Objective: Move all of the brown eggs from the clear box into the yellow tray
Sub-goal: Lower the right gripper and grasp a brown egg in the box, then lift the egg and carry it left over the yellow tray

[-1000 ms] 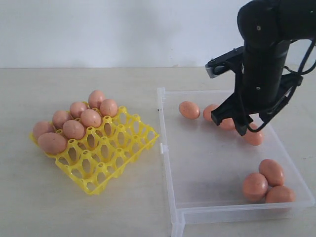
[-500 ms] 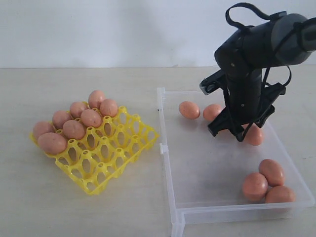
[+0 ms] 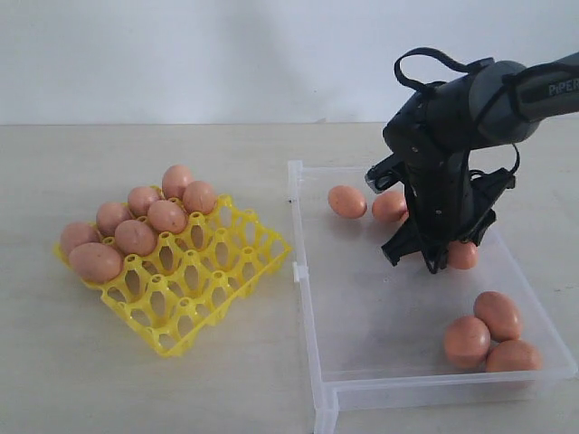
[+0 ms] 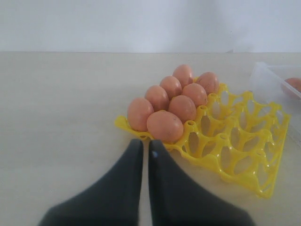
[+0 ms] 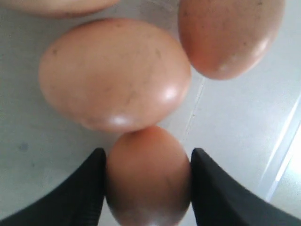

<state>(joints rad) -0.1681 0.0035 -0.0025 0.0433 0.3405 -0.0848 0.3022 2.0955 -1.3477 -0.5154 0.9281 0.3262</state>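
Observation:
The yellow tray [image 3: 210, 287] sits on the left and holds several brown eggs [image 3: 136, 237] in its far-left cups. In the left wrist view my left gripper [image 4: 145, 144] is shut and empty, just short of the tray [image 4: 244, 151] and its eggs [image 4: 164, 126]. The clear box [image 3: 306, 298] lies on the right. My right gripper [image 3: 414, 260] is down inside it, shut on a brown egg [image 5: 148, 181] between both fingers [image 5: 89, 188]. That egg touches a larger-looking one [image 5: 115, 75]. Loose eggs lie at the box's far end [image 3: 347, 201] and three at its near right corner [image 3: 498, 315].
The right arm's dark body [image 3: 443, 136] stands over the far half of the box and hides part of an egg [image 3: 464, 256] behind it. The tray's right and near cups [image 3: 235, 253] hold nothing. A pale tabletop [image 3: 181, 389] surrounds both containers.
The right arm has come down into the box, bringing its gripper low among the eggs at the far end. The tray and its eggs have not moved.

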